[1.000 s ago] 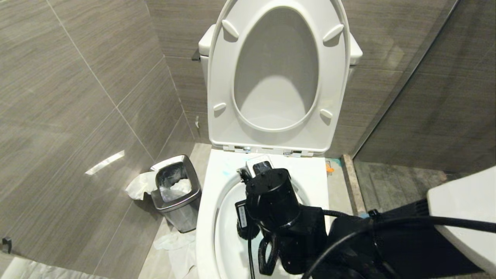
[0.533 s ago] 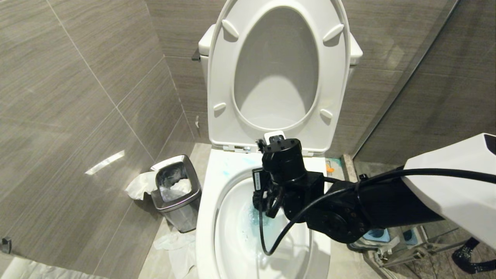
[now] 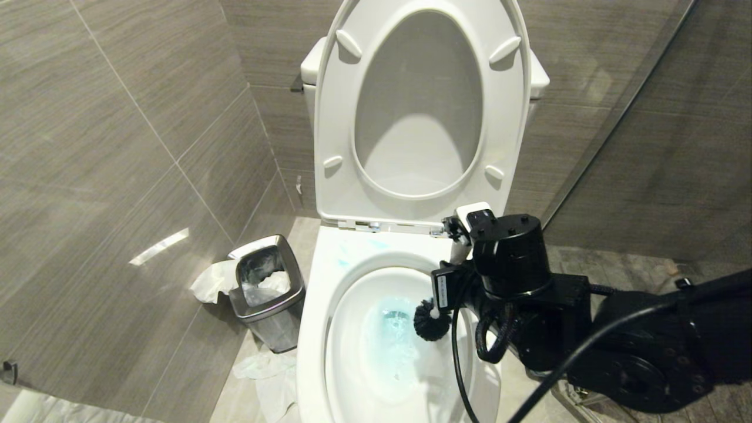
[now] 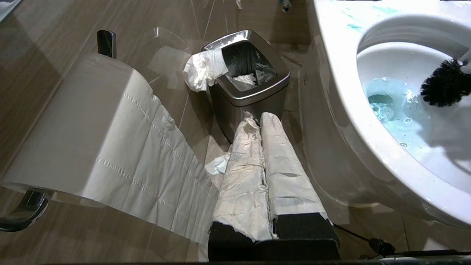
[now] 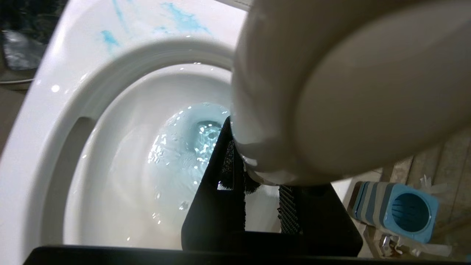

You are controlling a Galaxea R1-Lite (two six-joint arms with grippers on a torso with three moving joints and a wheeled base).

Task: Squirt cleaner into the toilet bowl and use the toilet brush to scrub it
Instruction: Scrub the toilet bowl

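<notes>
Head view: my right gripper (image 3: 455,276) sits over the right rim of the toilet bowl (image 3: 320,329), clamped on the toilet brush (image 3: 433,319). The black bristle head hangs inside the bowl against its right wall, just beside the turquoise-tinted water (image 3: 395,329). Cleaner smears (image 3: 342,259) mark the rear rim. Seat (image 3: 329,147) upright. Steel waste bin (image 3: 267,294) stands left of the bowl.

Left wrist view: my left gripper (image 4: 260,121), fingers wrapped in white paper and pressed together, holds nothing, beside a toilet paper roll (image 4: 77,125).

Right wrist view: the brush's rounded white handle end (image 5: 331,84) fills the foreground, pinched between my fingers (image 5: 220,176). Blue-and-grey holder cup (image 5: 401,209) sits on the floor beside the bowl.
</notes>
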